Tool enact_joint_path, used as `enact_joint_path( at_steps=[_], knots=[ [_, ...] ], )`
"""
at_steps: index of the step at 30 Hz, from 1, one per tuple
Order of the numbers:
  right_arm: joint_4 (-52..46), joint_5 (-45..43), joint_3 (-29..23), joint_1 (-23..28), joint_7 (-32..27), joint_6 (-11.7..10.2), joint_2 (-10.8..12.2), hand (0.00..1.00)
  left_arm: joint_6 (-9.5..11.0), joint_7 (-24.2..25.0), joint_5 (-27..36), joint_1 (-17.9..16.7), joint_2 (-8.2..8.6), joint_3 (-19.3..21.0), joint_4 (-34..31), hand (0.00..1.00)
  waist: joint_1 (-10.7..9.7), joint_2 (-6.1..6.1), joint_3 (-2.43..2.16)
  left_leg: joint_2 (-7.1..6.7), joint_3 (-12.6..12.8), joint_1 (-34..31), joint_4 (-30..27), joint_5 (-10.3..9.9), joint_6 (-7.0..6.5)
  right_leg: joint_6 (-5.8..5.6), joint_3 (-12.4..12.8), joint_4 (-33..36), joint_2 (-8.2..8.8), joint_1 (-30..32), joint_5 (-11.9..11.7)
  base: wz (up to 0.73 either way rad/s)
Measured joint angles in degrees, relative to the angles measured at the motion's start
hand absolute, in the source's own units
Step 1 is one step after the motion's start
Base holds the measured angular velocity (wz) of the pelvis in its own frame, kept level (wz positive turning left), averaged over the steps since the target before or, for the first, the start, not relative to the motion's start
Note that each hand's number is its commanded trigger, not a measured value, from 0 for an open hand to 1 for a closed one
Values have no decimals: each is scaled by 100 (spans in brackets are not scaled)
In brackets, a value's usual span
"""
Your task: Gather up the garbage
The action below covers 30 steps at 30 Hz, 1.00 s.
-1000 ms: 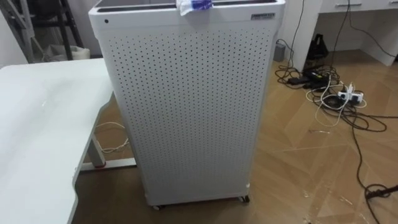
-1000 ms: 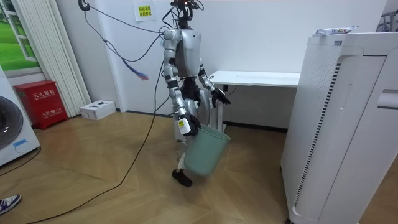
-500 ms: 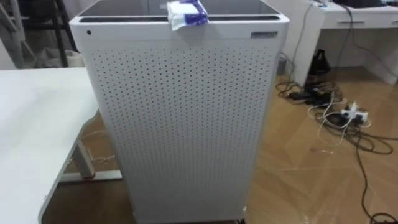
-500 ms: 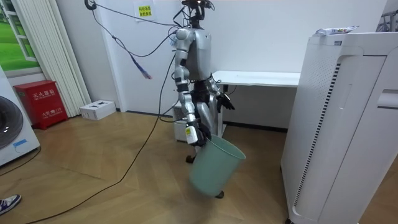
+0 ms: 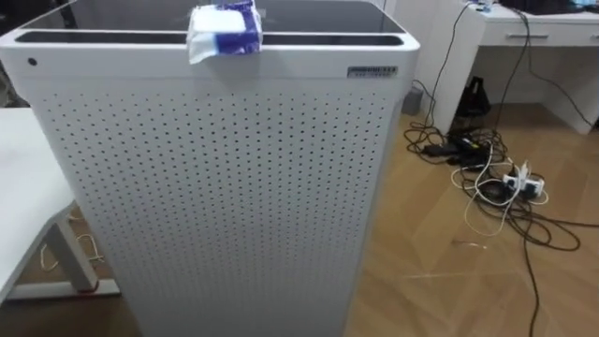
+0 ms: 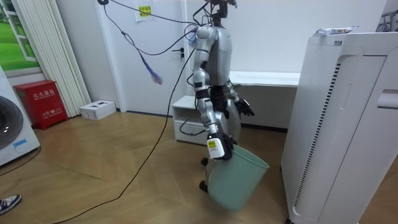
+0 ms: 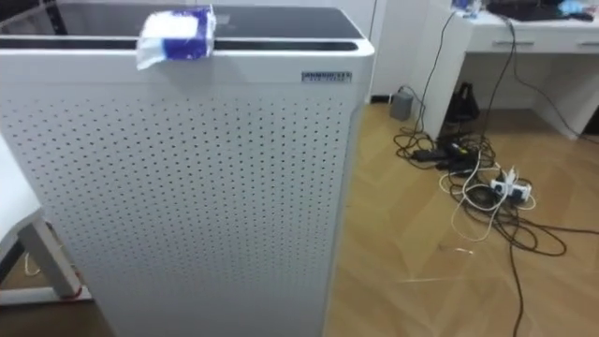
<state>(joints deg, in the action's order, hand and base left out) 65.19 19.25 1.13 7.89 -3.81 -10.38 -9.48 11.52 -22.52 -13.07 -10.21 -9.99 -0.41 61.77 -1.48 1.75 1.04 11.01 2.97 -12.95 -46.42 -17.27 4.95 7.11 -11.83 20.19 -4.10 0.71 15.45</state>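
Room view. The robot stands on the wood floor between a white table [image 6: 264, 78] and a tall white air purifier [image 6: 348, 130], facing the purifier.
- Right hand [image 6: 224, 148]: low at its side, fingers curled over the rim of a pale green bin [image 6: 235, 183]. The bin hangs tilted from that grip, mouth up toward the purifier.
- Left hand [image 6: 242, 109]: at waist height in front of the body, fingers loosely spread, touching nothing.
- Garbage: a flat packet [image 6: 336, 30] lies on the purifier's top.
- Writing: a red box [image 6: 40, 103] by the wall on the room view's left has white characters, and a notice [image 6: 144, 10] hangs on the wall. Neither is legible.

Left eye view. The purifier's perforated front is close ahead, with a dark glossy top.
- The packet is crumpled, white with blue print, and rests on the near edge of the top, left of centre. A bit of it overhangs the front rim. The print cannot be read.
- A small label [image 5: 372, 70] sits at the upper right of the front panel; its text is too small to read.
- The table edge shows at the near left.

Right eye view. Same layout.
- Tangled cables [image 7: 465, 168] and a power strip [image 7: 511, 188] lie on the floor to the right, under a white desk [image 7: 529, 30] at the far right.
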Motion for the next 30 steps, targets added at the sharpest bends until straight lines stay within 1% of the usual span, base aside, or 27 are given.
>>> enact_joint_path(
  at_steps=[1,2,3,4,5,6,7,8,10,12,14,15,16,17,19,21,22,23,24,26,30],
  knots=[
    [-3,-27,-5,-14,-24,0,-9,100,35,-92,-13,14,0,12,-28,0,0,1,2,-45,28,-61,720,16,17,-50,0,-105,26,-52,9,-6],
    [3,-82,-14,-37,-44,0,-19,100,61,-206,-11,20,-5,17,-34,0,10,-14,-5,-104,93,-44,1441,147,-68,-116,-70,-164,77,-129,40,-8],
    [35,-117,-17,-61,-59,1,1,100,63,-261,-9,13,-16,33,-30,0,23,-30,-28,-186,139,26,1534,238,-79,-153,-84,-165,137,-177,63,0],
    [40,-181,-23,-76,-57,-1,1,100,87,-386,-8,7,-12,21,-28,0,-32,43,-43,-360,155,168,1767,299,-148,-251,-121,-272,251,-280,87,24],
    [41,-212,-32,-82,-58,-4,-19,100,152,-460,-10,46,12,-1,-28,0,-106,66,-41,-498,146,258,1927,357,-203,-325,-183,-385,341,-366,78,33],
    [41,-204,-30,-80,-59,-5,-29,100,180,-481,-14,67,25,-27,-30,0,-104,63,-44,-560,139,301,1999,375,-226,-350,-220,-442,383,-409,65,29],
    [41,-196,-23,-85,-69,-14,-31,100,244,-505,-25,84,26,-111,-37,0,-103,54,-35,-644,118,410,2121,390,-247,-386,-248,-521,416,-504,46,15],
    [43,-199,-21,-78,-67,-14,-22,100,299,-568,-58,76,26,-156,-57,0,-111,47,-38,-708,88,510,2225,393,-254,-408,-267,-597,490,-600,35,11],
    [43,-206,-11,-86,-59,-15,-13,100,341,-674,-98,72,26,-156,-227,0,-108,38,-43,-786,55,594,2327,396,-262,-431,-322,-661,530,-688,28,14],
    [43,-236,-16,-108,-49,-15,-13,100,431,-832,-231,77,21,-135,-497,0,-88,24,-45,-834,-16,630,2415,408,-281,-449,-386,-670,562,-709,18,18],
    [31,-328,-18,-106,-51,-27,-34,100,621,-1050,-500,108,20,-78,-786,0,2,16,-44,-876,-28,709,2492,417,-296,-452,-414,-693,594,-775,16,11],
    [21,-353,-18,-105,-52,-28,-33,100,667,-1122,-526,108,15,-70,-856,0,19,13,-46,-884,-32,721,2496,417,-296,-467,-423,-717,595,-805,7,12],
    [-38,-429,-17,-106,-66,-30,-32,100,752,-1282,-575,120,9,-43,-985,0,38,-4,-43,-909,-101,717,2495,417,-296,-501,-510,-772,595,-856,-13,26],
    [-104,-456,-17,-107,-100,-42,-33,100,804,-1444,-668,135,-7,-38,-1140,0,24,-21,-40,-936,-173,690,2495,417,-297,-502,-586,-773,603,-861,-14,30],
    [-111,-456,-11,-118,-148,-91,-38,100,917,-1636,-739,143,-28,-28,-1367,0,52,-31,-47,-958,-198,661,2496,422,-306,-503,-586,-789,609,-857,-14,19],
    [-111,-457,-14,-110,-179,-103,-39,100,925,-1794,-747,88,-32,34,-1795,0,146,-38,-52,-969,-200,652,2494,421,-309,-509,-599,-827,611,-867,-18,3],
    [-111,-457,-28,-102,-205,-105,-40,100,953,-1899,-792,46,-36,130,-2206,0,217,-34,-53,-972,-201,639,2490,420,-312,-516,-627,-856,606,-878,-22,5],
    [-111,-458,-31,-113,-243,-107,-40,100,1061,-2063,-890,45,-40,255,-2493,0,288,-40,-56,-972,-204,628,2490,423,-318,-525,-685,-855,610,-878,-27,6],
    [-111,-459,-31,-117,-248,-111,-42,100,1116,-2143,-911,45,-56,278,-2607,0,307,-43,-58,-972,-204,626,2490,425,-320,-526,-697,-855,612,-878,-27,6],
    [-110,-448,-29,-131,-246,-157,-54,100,1264,-2443,-924,40,-109,283,-3043,0,345,-68,-75,-977,-201,629,2497,434,-334,-530,-704,-854,621,-885,-30,5],
    [-103,-437,-28,-120,-181,-177,-53,100,1347,-2701,-1190,-19,-121,305,-3566,0,369,-83,-83,-997,-209,667,2500,448,-353,-543,-703,-856,615,-929,-23,1]
  ],
)
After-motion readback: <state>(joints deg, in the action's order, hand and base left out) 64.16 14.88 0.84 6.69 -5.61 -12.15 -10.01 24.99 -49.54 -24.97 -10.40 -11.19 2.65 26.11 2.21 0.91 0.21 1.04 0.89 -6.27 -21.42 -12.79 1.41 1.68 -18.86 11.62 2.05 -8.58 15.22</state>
